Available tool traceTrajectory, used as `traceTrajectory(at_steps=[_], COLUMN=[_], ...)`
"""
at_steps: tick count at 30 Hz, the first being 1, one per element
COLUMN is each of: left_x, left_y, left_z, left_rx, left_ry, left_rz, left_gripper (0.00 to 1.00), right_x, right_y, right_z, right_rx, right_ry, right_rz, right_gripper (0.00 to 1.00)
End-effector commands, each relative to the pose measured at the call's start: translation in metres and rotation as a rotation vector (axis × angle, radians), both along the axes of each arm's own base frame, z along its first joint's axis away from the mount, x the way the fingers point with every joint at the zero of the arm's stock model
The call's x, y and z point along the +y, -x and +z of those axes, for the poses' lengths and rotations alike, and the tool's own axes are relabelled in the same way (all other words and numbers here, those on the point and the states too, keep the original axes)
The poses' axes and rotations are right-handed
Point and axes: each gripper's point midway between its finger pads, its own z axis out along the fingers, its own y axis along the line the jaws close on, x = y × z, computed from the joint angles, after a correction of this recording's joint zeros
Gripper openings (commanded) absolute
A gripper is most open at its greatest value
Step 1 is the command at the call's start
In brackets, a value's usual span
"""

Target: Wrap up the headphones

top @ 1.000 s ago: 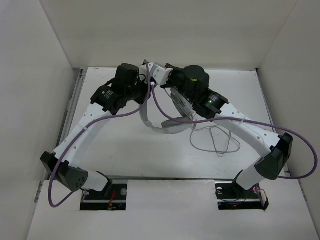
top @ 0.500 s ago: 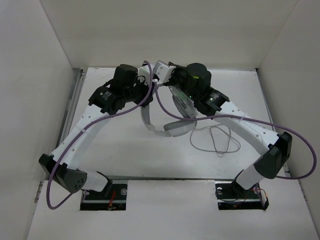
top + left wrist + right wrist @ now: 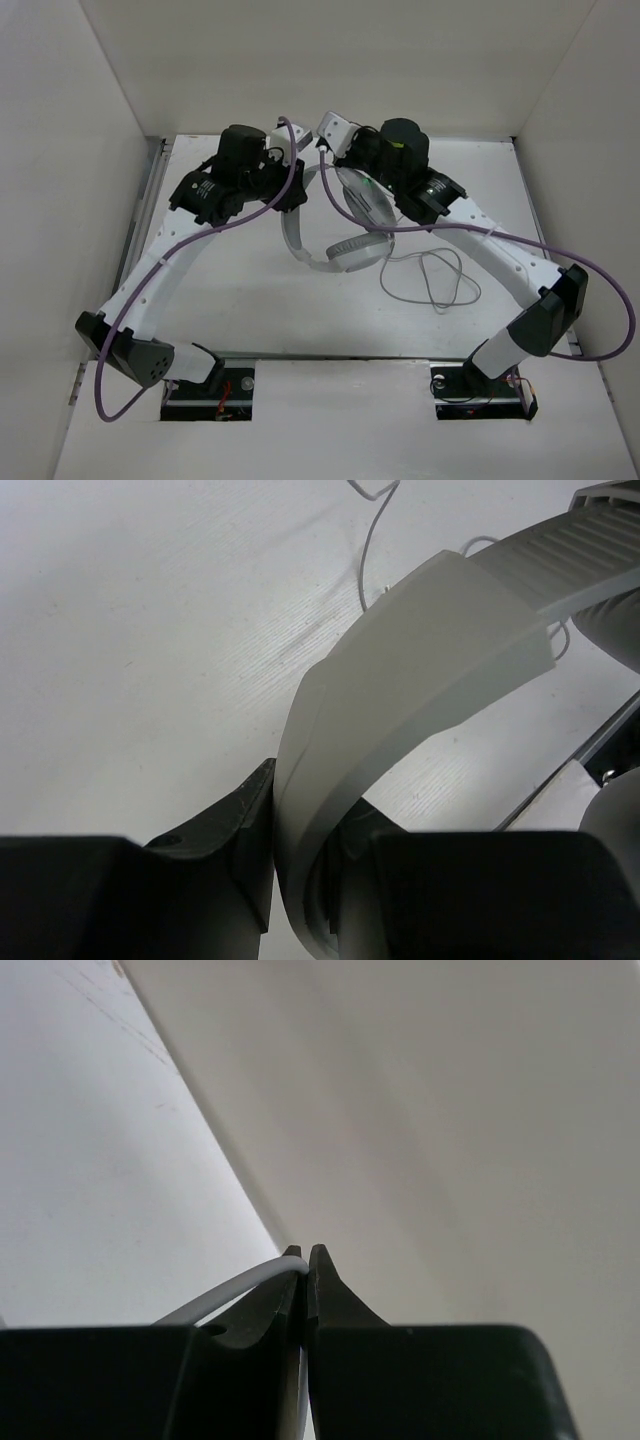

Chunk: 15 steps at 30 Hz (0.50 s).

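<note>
The headphones hang between my two arms in the top view: white headband (image 3: 292,232), one grey-cushioned ear cup (image 3: 352,252) low, the other (image 3: 366,200) under my right wrist. My left gripper (image 3: 293,192) is shut on the headband (image 3: 420,650), which runs up between its black fingers (image 3: 230,820). The thin grey cable (image 3: 432,283) lies in loose loops on the table to the right. My right gripper (image 3: 330,145) sits near the back wall, shut on a stretch of that cable (image 3: 220,1295) right at its tips (image 3: 306,1258).
White walls enclose the table (image 3: 250,300) on the left, back and right. Thick purple robot cables (image 3: 600,300) arc off both arms. The arm bases stand at the near edge.
Both grippers have shifted slightly, the right one to the right. The headphones have swung with them, so the lower ear cup now shows more fully.
</note>
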Motion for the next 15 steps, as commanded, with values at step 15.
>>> traceTrajectory(at_steps=[15], left_x=[-0.031], left_y=[0.026], left_z=[0.134], left_rx=[-0.163], left_ry=[0.324], left_rz=[-0.167], left_gripper=[0.0], right_x=[0.014], right_y=[0.064], right_z=[0.019], right_rx=[0.506], right_ry=[-0.394], right_rz=[0.388], right_gripper=[0.04])
